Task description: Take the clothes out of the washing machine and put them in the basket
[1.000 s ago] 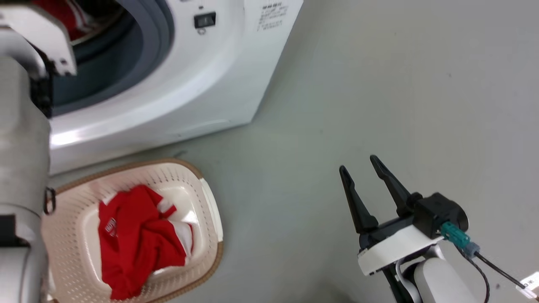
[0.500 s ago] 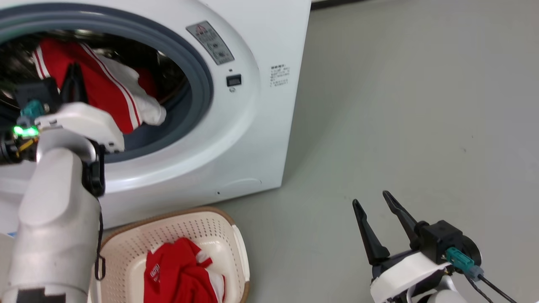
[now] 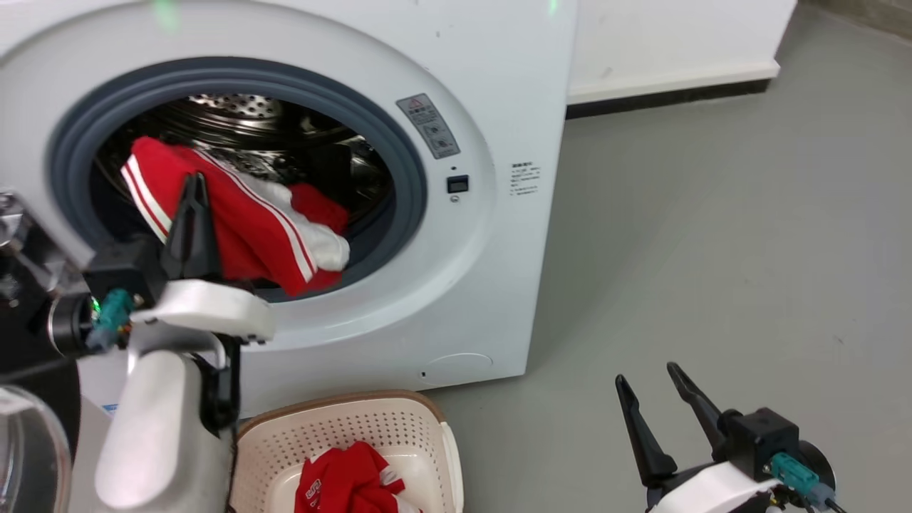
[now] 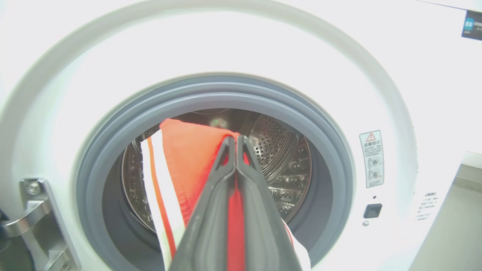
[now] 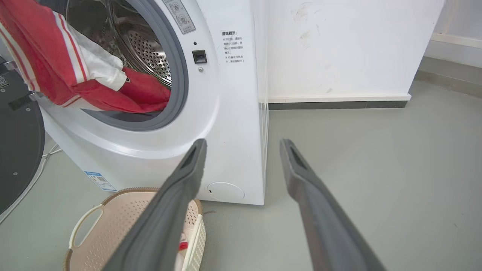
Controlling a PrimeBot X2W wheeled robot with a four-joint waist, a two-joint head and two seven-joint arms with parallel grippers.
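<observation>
The white washing machine stands with its porthole uncovered. A red garment with white stripes hangs over the grey rim, partly out of the steel drum. My left gripper is shut on this garment at the porthole; in the left wrist view its fingers are pressed together with red cloth between them. More red fabric lies inside the drum behind it. The cream basket sits on the floor below the porthole and holds another red garment. My right gripper is open and empty, low at the right.
The machine's black-framed door is swung open to the left, its metal hinge at the porthole's edge. A white wall with a dark baseboard runs behind. Grey floor spreads to the right of the machine.
The head camera has tilted up, bringing the whole porthole into view. The left gripper stays shut on the striped garment, which now hangs further out over the rim. The right gripper remains open.
</observation>
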